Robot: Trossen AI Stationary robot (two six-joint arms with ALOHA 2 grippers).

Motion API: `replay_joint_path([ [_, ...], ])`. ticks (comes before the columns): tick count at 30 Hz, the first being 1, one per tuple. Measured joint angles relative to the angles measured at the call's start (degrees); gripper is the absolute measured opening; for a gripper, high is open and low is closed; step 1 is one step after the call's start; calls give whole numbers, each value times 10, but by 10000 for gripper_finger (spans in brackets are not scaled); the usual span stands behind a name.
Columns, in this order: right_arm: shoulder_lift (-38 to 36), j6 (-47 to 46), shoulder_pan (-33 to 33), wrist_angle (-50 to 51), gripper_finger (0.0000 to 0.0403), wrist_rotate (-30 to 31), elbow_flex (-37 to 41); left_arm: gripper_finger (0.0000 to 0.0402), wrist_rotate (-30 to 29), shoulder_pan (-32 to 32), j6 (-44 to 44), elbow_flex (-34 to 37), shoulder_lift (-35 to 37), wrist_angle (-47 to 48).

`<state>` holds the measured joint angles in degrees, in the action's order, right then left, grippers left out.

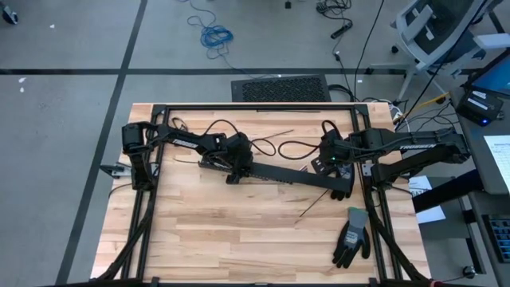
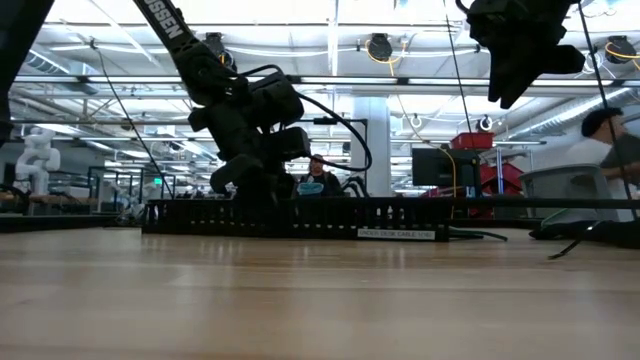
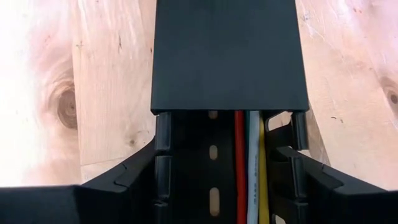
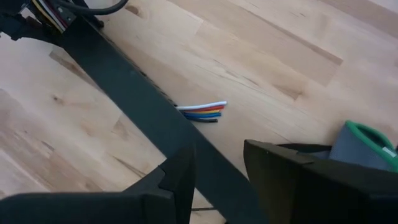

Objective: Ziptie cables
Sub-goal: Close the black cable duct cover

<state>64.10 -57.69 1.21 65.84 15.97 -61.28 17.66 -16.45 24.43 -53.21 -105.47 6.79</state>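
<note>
Here the cables (image 3: 252, 168) lie inside a long black duct (image 1: 271, 174) that rests flat on the counter (image 1: 239, 231). The left gripper (image 1: 235, 159) sits over the duct's open, slotted end; its jaws straddle the duct, one on each side, and whether they press on it I cannot tell. Between those jaws the red, white and yellow wires run lengthwise and pass under the duct's black cover (image 3: 229, 56). The right gripper (image 4: 217, 180) hangs above the duct's other stretch, off the counter, jaws parted with nothing between them. Just beyond those jaws, the coloured cable ends (image 4: 204, 111) stick out sideways from the duct onto the wood. A glove (image 1: 351, 237) lies nearer the counter's edge, well apart from both.
</note>
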Motion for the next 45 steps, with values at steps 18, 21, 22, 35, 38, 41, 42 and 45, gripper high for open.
replay_joint_path([
  [18,130,-147,26,159,72,-195,89,251,0,-21,2,0,0,42],
  [21,147,-186,27,152,59,-195,115,251,0,-23,2,0,0,46],
  [22,152,-198,26,149,55,-194,122,251,-1,-23,2,0,0,47],
  [35,158,-383,19,113,8,-133,189,251,-2,-23,1,0,0,48],
  [38,158,-382,8,113,2,-133,189,251,-1,-23,1,0,0,47],
  [41,158,-387,0,113,0,-132,189,251,-1,-23,1,0,0,46],
  [42,158,-388,-2,112,0,-132,189,251,-1,-23,1,0,0,46],
  [45,158,-387,-11,104,0,-139,188,251,-1,-23,1,0,0,46],
])
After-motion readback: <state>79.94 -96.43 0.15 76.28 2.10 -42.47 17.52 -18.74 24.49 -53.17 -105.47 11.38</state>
